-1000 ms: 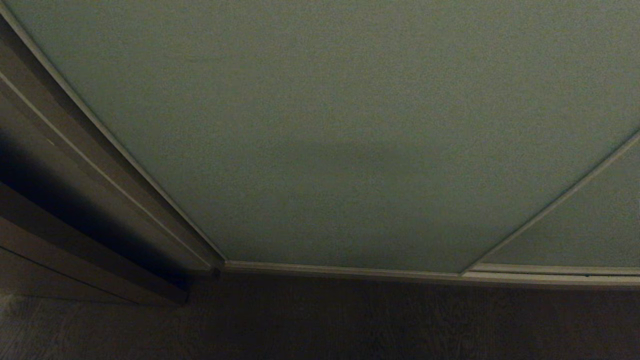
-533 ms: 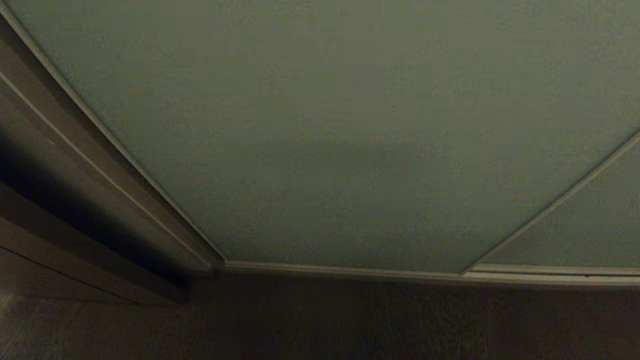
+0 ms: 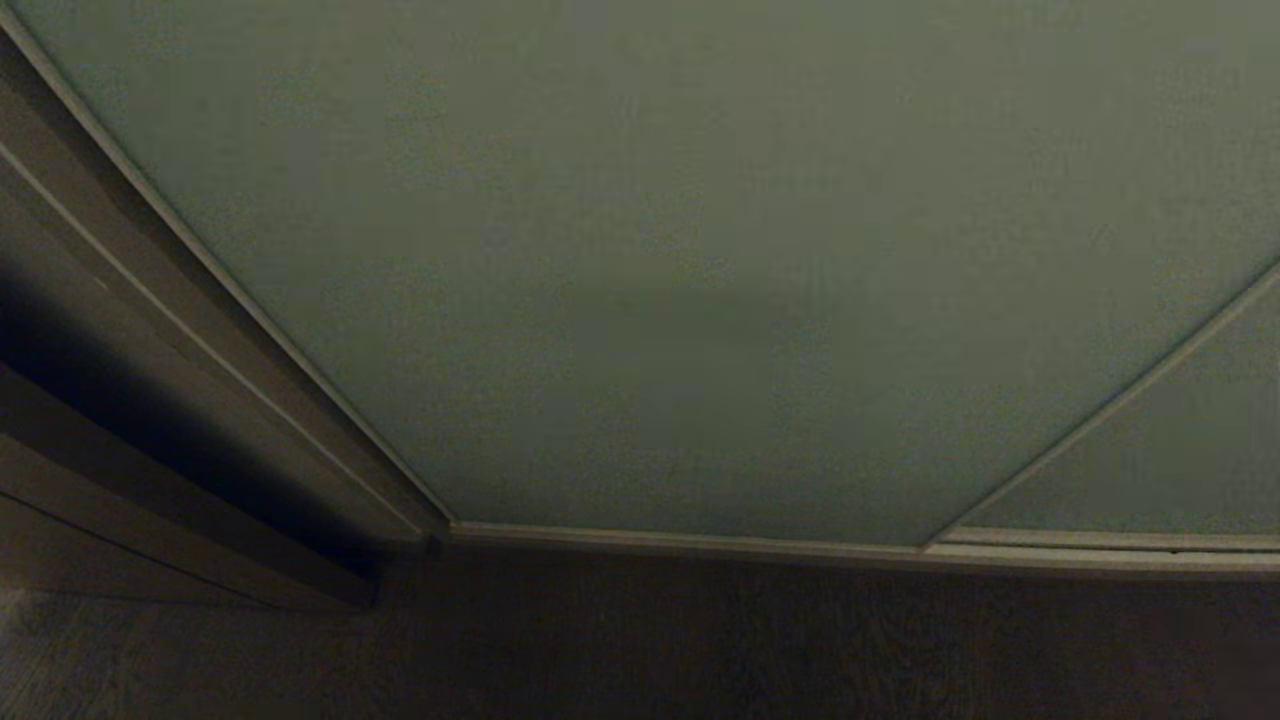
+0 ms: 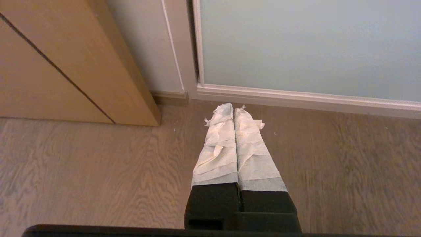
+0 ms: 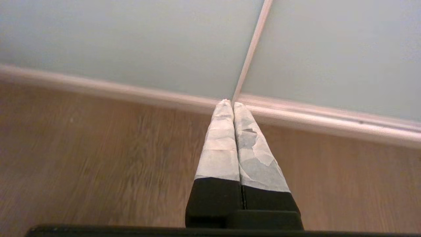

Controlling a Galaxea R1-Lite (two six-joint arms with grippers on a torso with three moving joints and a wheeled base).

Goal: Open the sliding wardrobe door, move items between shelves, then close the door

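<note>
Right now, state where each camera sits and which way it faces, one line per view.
Head view: on the robot's head, facing forward and down at the shut sliding wardrobe door and floor; no arm shows.
Left wrist view: behind the left gripper, shut, aimed at the door's lower corner beside a wooden side panel.
Right wrist view: behind the right gripper, shut, aimed at the frame strip between two panels.
All three share the door and floor.

Wood-grain floor (image 4: 82, 171) lying in front w/ pale baseboard (image 4: 171, 95) running along its far edge; light-wood cabinet side (image 4: 59, 65) standing at left; room lighting looking dim in head view.
</note>
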